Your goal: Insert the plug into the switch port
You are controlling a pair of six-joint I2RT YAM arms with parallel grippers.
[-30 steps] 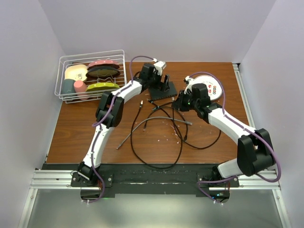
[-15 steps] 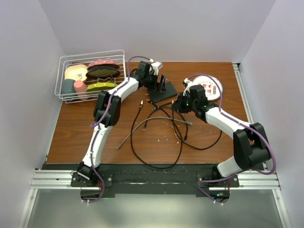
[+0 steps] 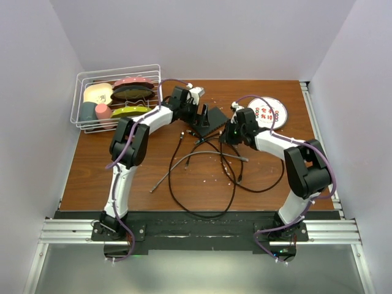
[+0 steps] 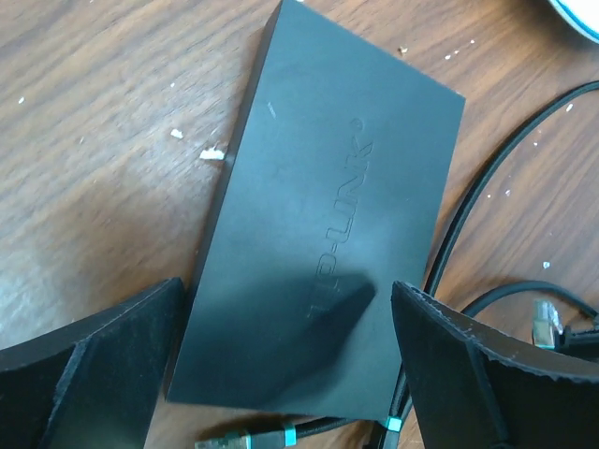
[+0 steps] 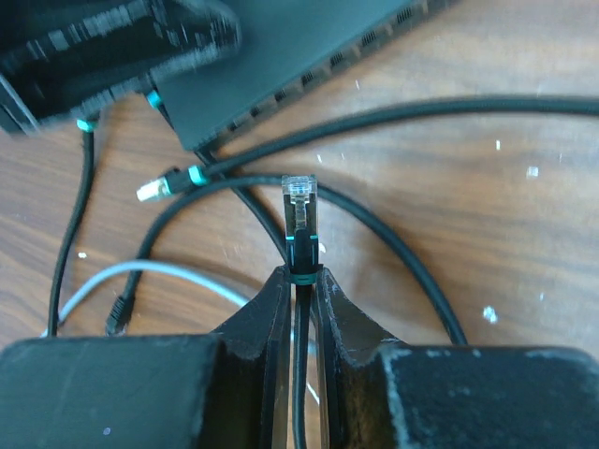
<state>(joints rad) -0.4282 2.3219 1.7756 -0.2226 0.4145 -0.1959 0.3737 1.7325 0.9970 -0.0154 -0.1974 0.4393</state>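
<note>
The wooden table (image 3: pixel 98 171) carries the flat black switch (image 4: pixel 337 215), and my left claw (image 4: pixel 285 365) hangs over its near end, fingers spread wide to either side and gripping nothing. My right claw (image 5: pixel 299 281) is clenched on the tail of the plug (image 5: pixel 299 210). Its clear tip aims at the switch's long edge, near but apart from the switch port (image 5: pixel 281 94), whose row looks blurred.

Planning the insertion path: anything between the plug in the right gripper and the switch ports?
Yes. A black cable lies across the table between the plug, pinched in the right gripper, and the port edge of the switch. A loose connector lies left of that line. Whether the plug rides above them is unclear.
</note>
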